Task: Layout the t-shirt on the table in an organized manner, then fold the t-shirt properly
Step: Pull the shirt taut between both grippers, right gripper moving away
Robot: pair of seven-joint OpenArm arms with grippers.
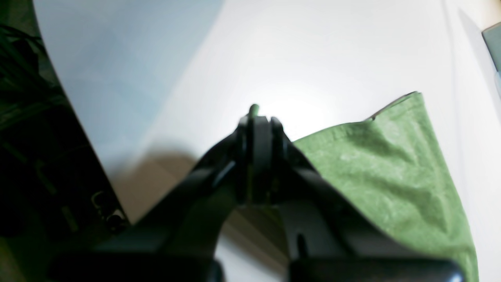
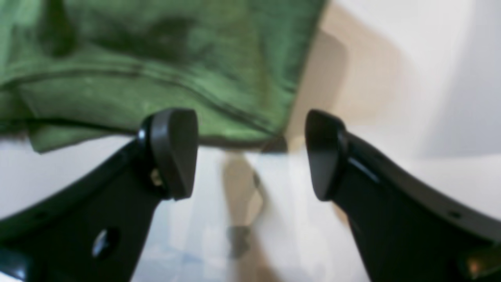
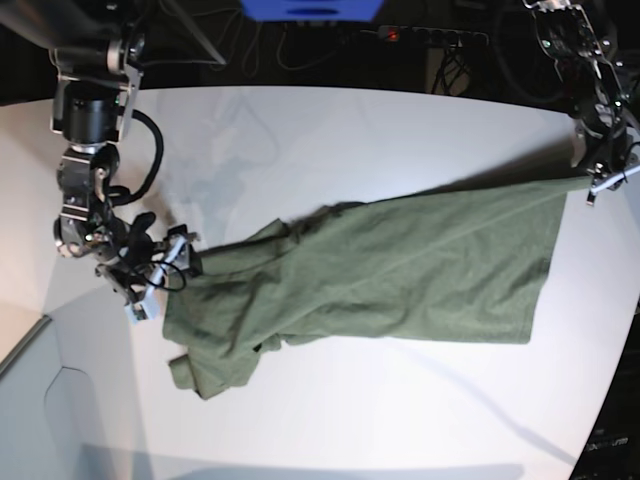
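Note:
The olive-green t-shirt point(image 3: 400, 275) lies stretched across the white table point(image 3: 400, 130), bunched and folded over at its left end. My left gripper point(image 3: 588, 178) is shut on the shirt's far right corner and holds it slightly raised. In the left wrist view the jaws of the left gripper point(image 1: 256, 117) are pressed together with a bit of green at the tip, and the t-shirt point(image 1: 391, 168) hangs to the right. My right gripper point(image 2: 250, 154) is open and empty, just short of the t-shirt's point(image 2: 176, 58) edge. It sits at the shirt's left end in the base view point(image 3: 165, 262).
The table's curved edge runs close to the left gripper on the right point(image 3: 625, 300). A power strip point(image 3: 430, 35) and cables lie beyond the far edge. Dark floor and clutter point(image 1: 35, 137) show past the table's rim in the left wrist view.

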